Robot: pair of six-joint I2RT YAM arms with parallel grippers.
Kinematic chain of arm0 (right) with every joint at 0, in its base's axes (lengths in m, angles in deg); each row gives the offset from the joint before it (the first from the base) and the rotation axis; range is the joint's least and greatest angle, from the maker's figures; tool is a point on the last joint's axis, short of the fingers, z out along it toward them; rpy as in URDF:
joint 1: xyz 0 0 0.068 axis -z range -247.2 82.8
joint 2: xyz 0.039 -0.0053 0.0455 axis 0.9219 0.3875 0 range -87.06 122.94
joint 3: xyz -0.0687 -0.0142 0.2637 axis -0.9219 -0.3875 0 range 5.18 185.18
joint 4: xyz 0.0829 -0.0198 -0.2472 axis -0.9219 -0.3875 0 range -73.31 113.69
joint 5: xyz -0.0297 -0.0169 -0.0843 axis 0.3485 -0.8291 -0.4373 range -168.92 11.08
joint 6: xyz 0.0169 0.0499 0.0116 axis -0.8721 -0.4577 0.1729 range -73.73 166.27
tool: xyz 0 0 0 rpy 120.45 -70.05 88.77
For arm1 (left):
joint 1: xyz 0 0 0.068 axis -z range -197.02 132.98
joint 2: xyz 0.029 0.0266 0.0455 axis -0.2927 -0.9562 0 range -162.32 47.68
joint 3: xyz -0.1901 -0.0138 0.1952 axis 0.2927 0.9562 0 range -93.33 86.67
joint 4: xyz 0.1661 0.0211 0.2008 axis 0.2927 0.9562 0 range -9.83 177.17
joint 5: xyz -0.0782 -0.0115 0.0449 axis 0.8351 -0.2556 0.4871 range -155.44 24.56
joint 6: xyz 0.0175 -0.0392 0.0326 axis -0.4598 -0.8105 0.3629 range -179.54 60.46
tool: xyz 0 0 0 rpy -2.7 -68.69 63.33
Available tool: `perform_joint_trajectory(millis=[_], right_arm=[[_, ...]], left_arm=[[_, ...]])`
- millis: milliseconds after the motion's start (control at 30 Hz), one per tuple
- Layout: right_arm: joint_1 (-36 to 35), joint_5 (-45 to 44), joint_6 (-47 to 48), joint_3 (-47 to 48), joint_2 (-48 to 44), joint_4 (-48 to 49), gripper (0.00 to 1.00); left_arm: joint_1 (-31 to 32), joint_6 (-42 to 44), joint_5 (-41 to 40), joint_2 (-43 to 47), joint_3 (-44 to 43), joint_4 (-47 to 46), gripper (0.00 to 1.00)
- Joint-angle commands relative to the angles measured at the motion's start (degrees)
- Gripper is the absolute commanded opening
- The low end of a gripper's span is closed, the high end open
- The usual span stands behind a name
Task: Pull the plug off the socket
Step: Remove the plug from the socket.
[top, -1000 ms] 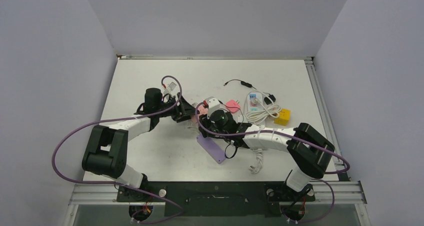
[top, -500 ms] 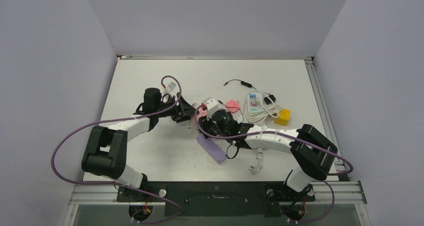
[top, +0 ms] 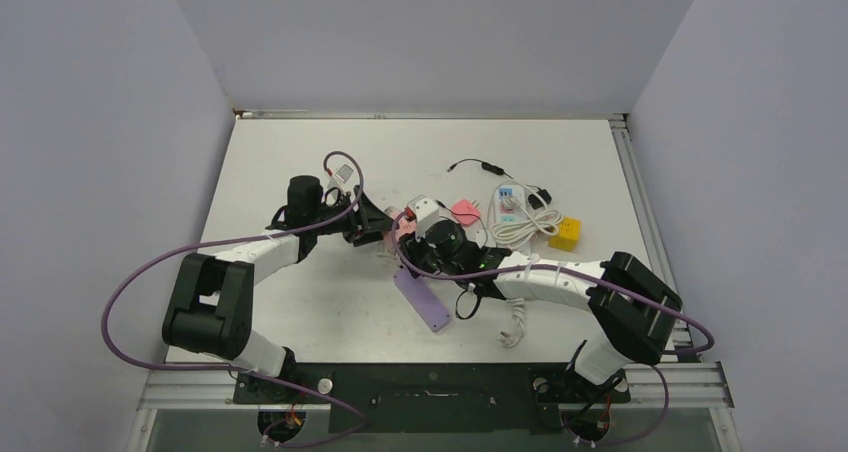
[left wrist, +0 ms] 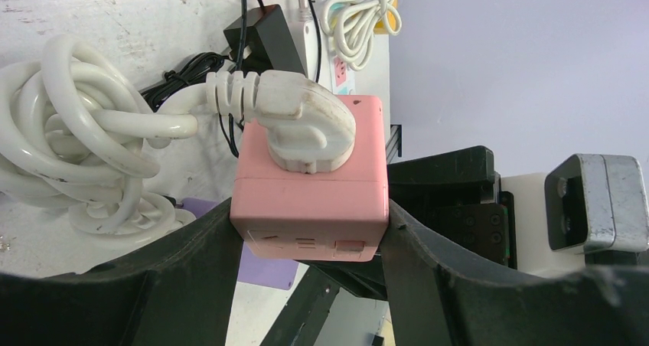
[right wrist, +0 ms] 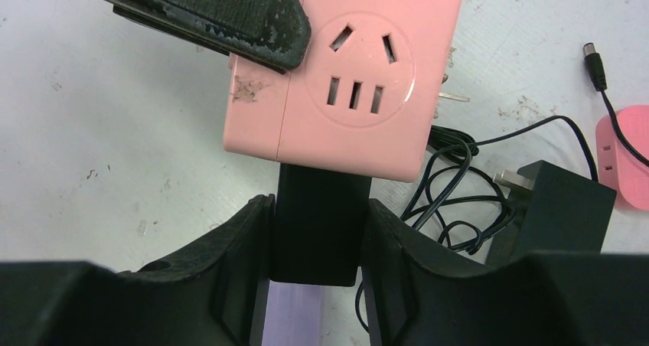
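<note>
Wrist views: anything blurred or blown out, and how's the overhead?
Left wrist: pink socket cube and white plug sharp, no glare. Right wrist: cube's face crisp, black plug a featureless dark block. Top external: even light, faint shadows, cube tiny.

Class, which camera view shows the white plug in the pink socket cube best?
The left wrist view. The white plug fills the middle, seated in the pink socket cube, cord running left. The top view leaves it too small to pick out; the right wrist view shows none of it.
</note>
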Motion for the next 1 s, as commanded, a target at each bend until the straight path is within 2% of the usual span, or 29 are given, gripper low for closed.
perform_joint_trajectory(millis=[0,200,433,667,967], right_arm=[[-0.52,-1.49,-3.15,3.15,-3.21,1.75,0.05],[5.22,-0.07,-9.92,2.34,-3.0,0.15,0.05],[6.35,0.31,-11.43,2.74,-1.66,-0.14,0.05],[4.45,1.52,-5.83,0.75,-3.66,3.65,0.05],[0.16,7.47,2.76,-1.03,-6.58,5.63,0.05]], left_arm=[[-1.64,1.74,-6.68,0.74,-2.71,-3.05,0.0],[-1.96,1.66,-6.67,1.07,-2.45,-3.05,0.0],[-1.95,1.48,-6.64,0.9,-2.35,-3.31,0.0],[-2.06,1.39,-6.67,0.7,-2.53,-3.23,0.0],[-2.47,1.3,-6.62,0.78,-2.4,-3.31,0.0]])
